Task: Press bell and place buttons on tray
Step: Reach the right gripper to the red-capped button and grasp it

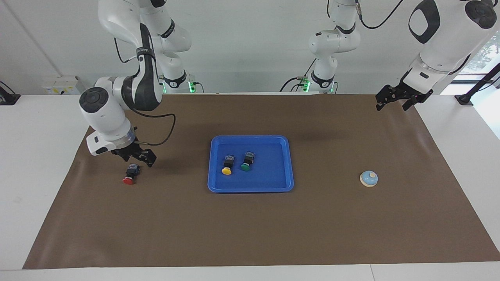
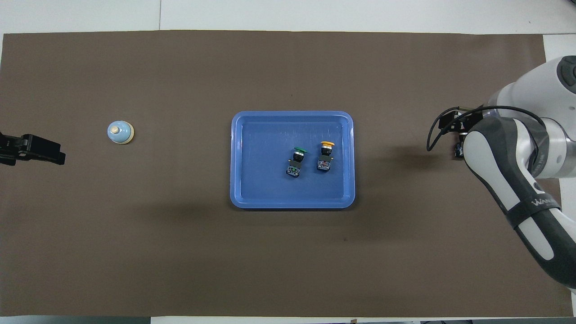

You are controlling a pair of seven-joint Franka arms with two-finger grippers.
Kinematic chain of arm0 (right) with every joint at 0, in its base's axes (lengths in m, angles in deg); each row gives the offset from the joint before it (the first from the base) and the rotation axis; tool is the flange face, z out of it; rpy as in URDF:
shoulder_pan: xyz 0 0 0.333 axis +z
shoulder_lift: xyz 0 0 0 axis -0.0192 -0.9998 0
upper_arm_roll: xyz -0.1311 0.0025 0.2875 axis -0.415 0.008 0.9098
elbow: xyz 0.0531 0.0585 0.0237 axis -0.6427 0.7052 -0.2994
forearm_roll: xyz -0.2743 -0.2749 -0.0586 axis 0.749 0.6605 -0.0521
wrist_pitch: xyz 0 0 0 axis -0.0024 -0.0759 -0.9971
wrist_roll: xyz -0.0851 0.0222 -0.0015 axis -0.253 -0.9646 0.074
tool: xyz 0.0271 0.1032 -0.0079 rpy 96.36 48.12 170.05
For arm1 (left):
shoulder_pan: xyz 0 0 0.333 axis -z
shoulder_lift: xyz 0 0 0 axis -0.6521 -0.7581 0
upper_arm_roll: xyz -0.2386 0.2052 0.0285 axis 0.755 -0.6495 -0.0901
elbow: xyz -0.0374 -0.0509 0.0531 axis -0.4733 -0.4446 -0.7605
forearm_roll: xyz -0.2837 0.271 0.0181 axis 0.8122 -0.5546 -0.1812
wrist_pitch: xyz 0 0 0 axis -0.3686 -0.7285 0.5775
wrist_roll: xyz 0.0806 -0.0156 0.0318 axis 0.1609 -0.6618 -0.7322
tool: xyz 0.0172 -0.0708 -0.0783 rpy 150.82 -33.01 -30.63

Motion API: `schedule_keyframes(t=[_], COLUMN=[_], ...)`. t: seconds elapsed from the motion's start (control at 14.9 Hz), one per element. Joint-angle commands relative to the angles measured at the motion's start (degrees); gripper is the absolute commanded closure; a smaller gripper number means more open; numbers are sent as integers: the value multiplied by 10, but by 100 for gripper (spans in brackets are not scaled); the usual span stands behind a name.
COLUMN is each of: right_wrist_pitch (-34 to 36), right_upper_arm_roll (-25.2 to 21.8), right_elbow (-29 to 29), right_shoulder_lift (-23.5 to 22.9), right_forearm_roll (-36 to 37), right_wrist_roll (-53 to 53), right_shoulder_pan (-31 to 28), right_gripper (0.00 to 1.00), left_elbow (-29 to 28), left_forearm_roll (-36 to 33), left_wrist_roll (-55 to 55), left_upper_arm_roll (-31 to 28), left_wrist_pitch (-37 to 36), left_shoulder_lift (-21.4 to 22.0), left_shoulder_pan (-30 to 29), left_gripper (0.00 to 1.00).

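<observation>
The blue tray [image 1: 273, 173] [image 2: 261, 180] lies mid-table. In it lie the yellow button [image 1: 227, 165] [image 2: 325, 155] and the green button [image 1: 247, 161] [image 2: 296, 162], both on their sides. The red button [image 1: 130, 174] lies on the mat toward the right arm's end. My right gripper [image 1: 137, 159] hangs open just above it, a little to the robots' side; the arm hides both in the overhead view. The bell [image 1: 368, 178] [image 2: 120, 132] stands alone toward the left arm's end. My left gripper [image 1: 394, 105] is open and empty, raised over the middle of the mat's end beyond the bell.
A brown mat [image 1: 250, 234] covers the table, with bare white tabletop [image 1: 35, 164] at both ends. A black cable [image 1: 166, 132] loops from the right wrist. Open mat lies between the tray and the bell and between the tray and the red button.
</observation>
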Motion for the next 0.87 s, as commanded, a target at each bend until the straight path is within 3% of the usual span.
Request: schedule_keyframes(t=[0.0, 0.74, 0.81], right_wrist_pitch=[-94, -193, -193], right_upper_arm_roll=[8, 8, 8], right_elbow=[100, 115, 116], right_shoulder_lift=[34, -33, -32], right_forearm_roll=[8, 8, 8], right_wrist_roll=[63, 117, 118], right_shoulder_pan=[-35, -58, -58], right_gripper=[0, 0, 6], left_elbow=[-9, -9, -9], left_forearm_roll=[7, 7, 7], left_wrist_roll=[5, 5, 5], left_upper_arm_roll=[-2, -2, -2], left_wrist_pitch=[-2, -2, -2], left_shoulder_lift=[11, 12, 11], left_shoulder_pan=[-2, -2, -2], left_gripper=[0, 0, 0])
